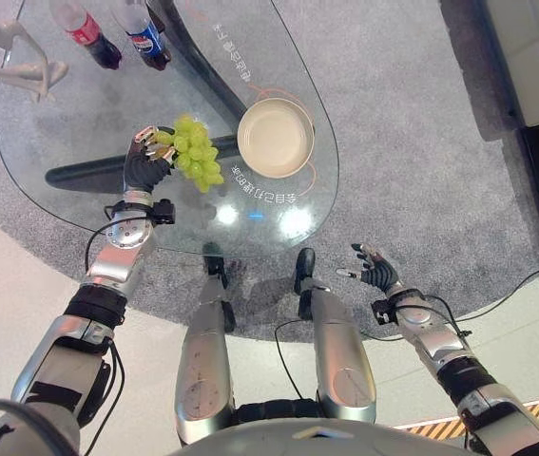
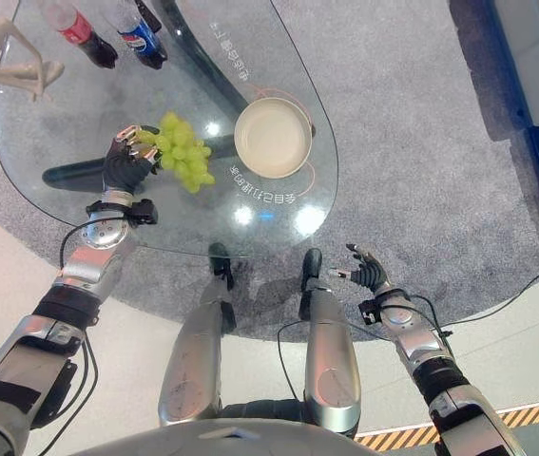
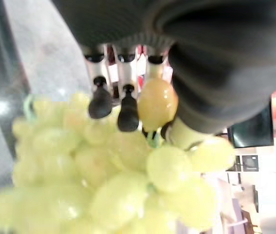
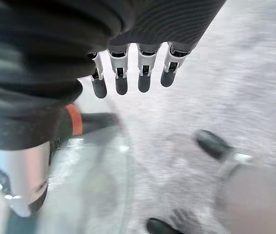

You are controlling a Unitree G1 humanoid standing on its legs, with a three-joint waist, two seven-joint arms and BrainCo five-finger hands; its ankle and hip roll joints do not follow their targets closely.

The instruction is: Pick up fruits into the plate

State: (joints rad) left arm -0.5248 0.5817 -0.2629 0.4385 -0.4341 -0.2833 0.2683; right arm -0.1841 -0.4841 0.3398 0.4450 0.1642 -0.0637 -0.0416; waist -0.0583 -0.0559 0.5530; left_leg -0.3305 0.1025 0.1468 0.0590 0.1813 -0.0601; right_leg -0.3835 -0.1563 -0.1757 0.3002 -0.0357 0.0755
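A bunch of green grapes point(image 1: 196, 154) hangs from my left hand above the round glass table point(image 1: 79, 199), a short way left of the cream plate point(image 1: 275, 137). My left hand point(image 1: 148, 157) is at the bunch's left side with its fingers curled onto the grapes. In the left wrist view the dark fingertips point(image 3: 128, 112) press into the grapes point(image 3: 113, 185) and the thumb closes from the other side. My right hand point(image 1: 375, 267) hangs off the table over the grey carpet, fingers relaxed and holding nothing.
Two soft-drink bottles, one red-labelled point(image 1: 85, 31) and one blue-labelled point(image 1: 144, 34), stand at the table's far edge. A pale figurine point(image 1: 12, 52) stands at the far left. A white cabinet point(image 1: 535, 57) is at the far right.
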